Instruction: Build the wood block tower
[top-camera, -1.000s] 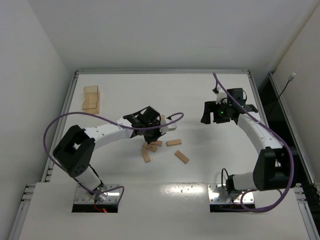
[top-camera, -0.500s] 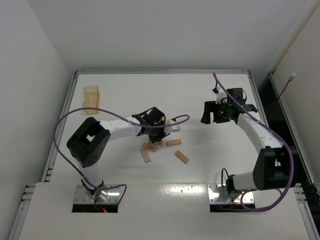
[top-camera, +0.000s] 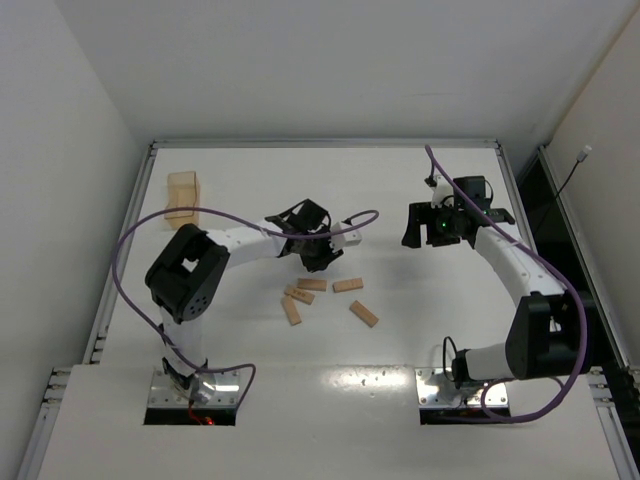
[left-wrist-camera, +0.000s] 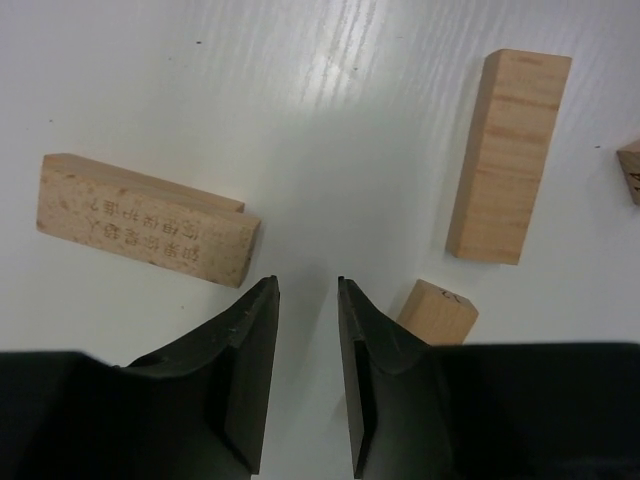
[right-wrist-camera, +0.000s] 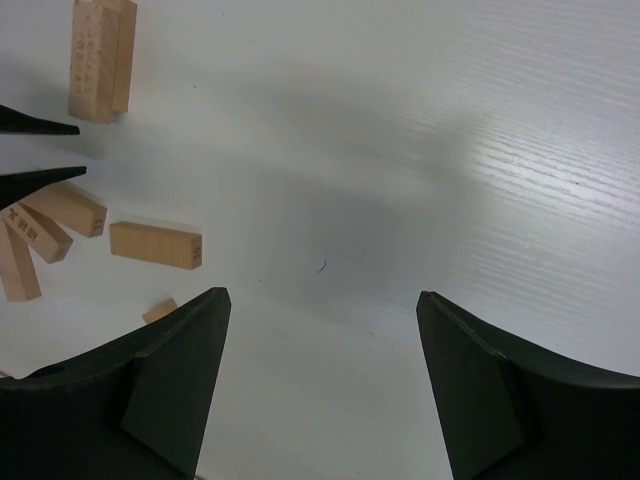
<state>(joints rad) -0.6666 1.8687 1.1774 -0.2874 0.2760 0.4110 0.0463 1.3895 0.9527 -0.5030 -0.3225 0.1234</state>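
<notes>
Five loose blocks mid-table

We see five wood blocks (top-camera: 348, 285) scattered on the white table (top-camera: 420, 340), nearer our bases than either gripper. Just beyond them our left gripper (left-wrist-camera: 305, 284) hangs, fingers narrowly parted, pinching nothing. Our right gripper (right-wrist-camera: 320, 295), well apart, is spread wide, empty. Far left sits a pale wooden piece (top-camera: 182, 195).

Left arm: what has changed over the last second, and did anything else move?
The left arm pulled its elbow inward and carried the left end effector off the loose blocks, toward the back. Nothing sits between its fingers. No block visibly shifted. The pale wooden piece at the far left and the right arm, with the right end effector open, stayed as they were.
</notes>
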